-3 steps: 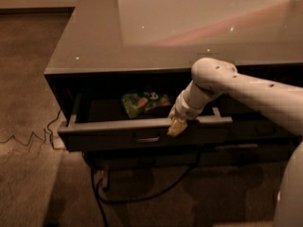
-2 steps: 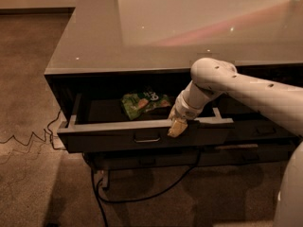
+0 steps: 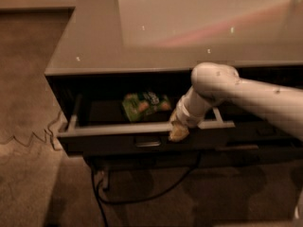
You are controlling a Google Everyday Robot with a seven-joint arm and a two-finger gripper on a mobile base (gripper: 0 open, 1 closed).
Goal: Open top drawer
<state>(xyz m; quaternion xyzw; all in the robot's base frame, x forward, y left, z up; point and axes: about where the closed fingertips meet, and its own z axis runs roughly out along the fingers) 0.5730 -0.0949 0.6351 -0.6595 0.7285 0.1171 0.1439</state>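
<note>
Top drawer (image 3: 109, 137): sits directly under the glossy top (image 3: 189, 27) of the cabinet and stands partly out toward the camera. Its dark interior shows, and both side rails are visible.

Gripper (image 3: 179, 130): at the drawer front's upper edge, right of the small bar handle (image 3: 148, 143) and not on it. It touches or hooks over that edge. I cannot tell whether it is clamped on the edge or only resting against it. The white arm (image 3: 255, 98) reaches in from the right.

Progress, as I judge it: the opening is well under way, perhaps most of the way, as the drawer is far enough out to show what is in it. How much travel the rails have left cannot be read from here (the back of the drawer is in shadow). What may be left is a further pull, then letting go.

Count:
- one drawer open
- one handle seen
- one gripper on one arm
- one green packet (image 3: 144, 105) lying inside, left of the gripper and apart from it
- one dark cable (image 3: 142, 197) looping on the carpet (image 3: 28, 103) below
- one thin zigzag line (image 3: 23, 138) on the carpet at left, possibly a second cable, unclear
</note>
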